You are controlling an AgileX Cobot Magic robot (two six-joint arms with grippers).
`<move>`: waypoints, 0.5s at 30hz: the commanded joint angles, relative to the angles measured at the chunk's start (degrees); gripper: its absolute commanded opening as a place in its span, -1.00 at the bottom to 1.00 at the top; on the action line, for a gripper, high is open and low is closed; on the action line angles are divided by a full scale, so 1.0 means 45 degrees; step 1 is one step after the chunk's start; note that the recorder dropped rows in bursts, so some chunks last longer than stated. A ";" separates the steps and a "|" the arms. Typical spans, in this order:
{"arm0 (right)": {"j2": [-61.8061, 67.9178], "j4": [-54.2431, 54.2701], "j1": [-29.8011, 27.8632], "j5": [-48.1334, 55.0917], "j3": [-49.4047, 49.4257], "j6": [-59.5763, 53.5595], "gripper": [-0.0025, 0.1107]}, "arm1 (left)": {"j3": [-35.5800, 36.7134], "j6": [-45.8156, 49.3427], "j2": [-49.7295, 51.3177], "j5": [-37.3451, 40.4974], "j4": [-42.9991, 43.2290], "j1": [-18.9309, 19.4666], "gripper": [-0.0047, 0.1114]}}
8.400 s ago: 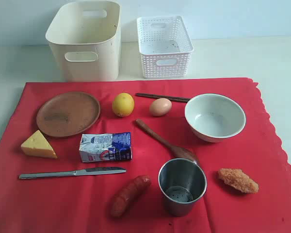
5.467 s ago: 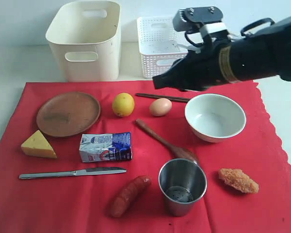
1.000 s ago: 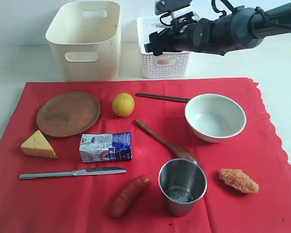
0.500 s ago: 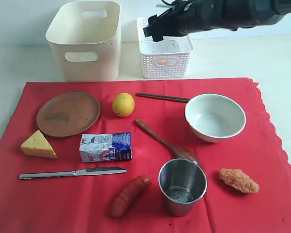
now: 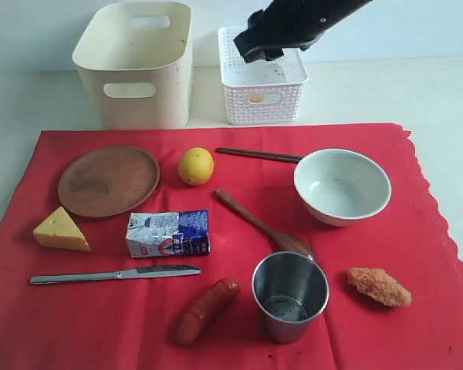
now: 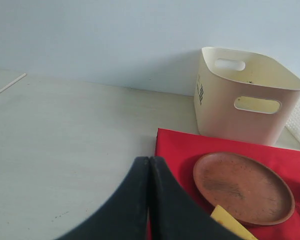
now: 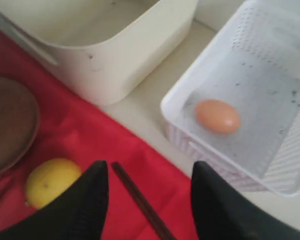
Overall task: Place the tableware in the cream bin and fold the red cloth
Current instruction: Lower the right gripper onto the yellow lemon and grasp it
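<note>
The red cloth covers the table front and carries a brown plate, white bowl, wooden spoon, dark chopsticks, steel cup and steel knife. The cream bin stands empty behind the cloth. My right gripper hangs high over the white basket, open and empty; its wrist view shows the chopsticks between the fingers far below. My left gripper is shut, empty, well short of the plate and the bin.
The white lattice basket right of the bin holds an egg. Food lies among the tableware: lemon, cheese, milk carton, sausage, fried piece. Bare table stretches left of the cloth.
The right arm took the egg from the cloth and left it in the white basket. Over the last second it has risen and pulled back, open and empty.
</note>
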 commanded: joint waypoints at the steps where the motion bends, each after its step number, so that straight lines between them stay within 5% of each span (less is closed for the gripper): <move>1: -0.0081 0.2763 0.0047 0.0150 0.0986 -0.3214 -0.32 | 0.0000 -0.0046 -0.0083 -0.0147 -0.0060 0.0024 -0.89; 6: -0.0081 0.5706 0.0047 0.0091 0.1995 -0.7006 -0.33 | 0.0000 -0.0046 -0.0083 -0.0147 -0.0060 0.0024 -0.89; 15: 0.0468 0.5752 0.1265 -0.0442 0.2527 -0.8186 0.41 | 0.0000 -0.0046 -0.0083 -0.0147 -0.0060 0.0024 -0.89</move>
